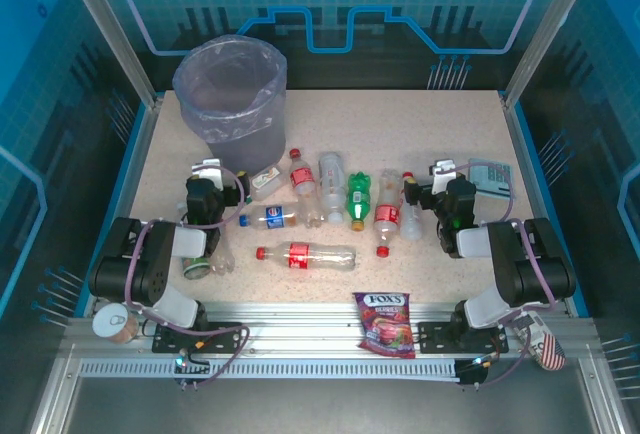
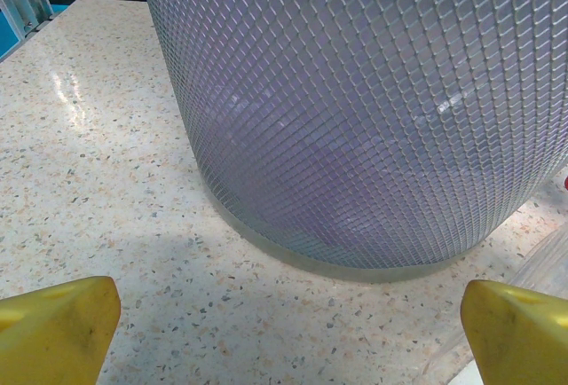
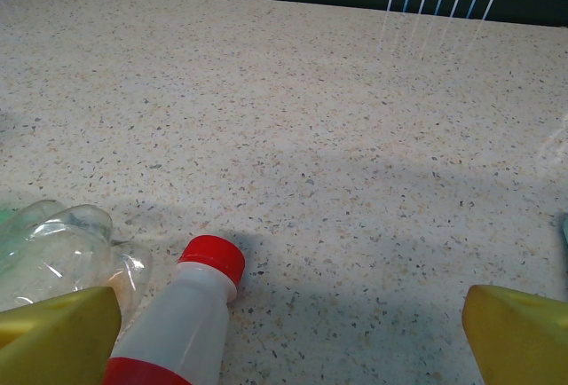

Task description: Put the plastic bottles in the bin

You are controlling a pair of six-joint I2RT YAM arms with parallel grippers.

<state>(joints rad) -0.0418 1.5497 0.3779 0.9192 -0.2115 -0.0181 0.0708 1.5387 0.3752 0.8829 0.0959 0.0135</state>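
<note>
Left arm (image 1: 150, 259): it sits folded low at your near-left corner, with the wrist stretched forward toward the bin (image 1: 232, 94).
Left gripper (image 2: 284, 341): the jaws stand wide with nothing between them. Its yellow fingertips (image 2: 53, 332) sit at the lower corners of the wrist view, facing the foot of the bin's mesh wall close ahead.
Right arm (image 1: 520, 254): it mirrors the left one, folded at your near-right corner with the wrist reaching in toward the bottle cluster.
Right gripper (image 3: 284, 341): the jaws are wide and not closed on anything. A white bottle (image 3: 182, 318) with a red cap lies between the fingers, close to the finger on the left of the view, with its cap pointing away. You cannot tell whether that finger touches it.
Bin: it stands upright at the far left of the counter (image 1: 440, 124), with the lilac liner folded over its rim.
Bottles: they lie on their sides mid-counter between the two grippers.
- A red-labelled bottle (image 1: 305, 256) is nearest you.
- A blue-labelled bottle (image 1: 272, 217) lies just beyond it.
- A green bottle (image 1: 358, 197) lies among the clear ones.
- A crushed clear bottle (image 3: 62, 252) lies just beside the white one.
Around: a Fox's candy bag (image 1: 385, 322) rests on the near rail, and a paper cup (image 1: 115, 322) sits by the left base. A teal flat object (image 1: 490, 176) lies just right of the right gripper.
</note>
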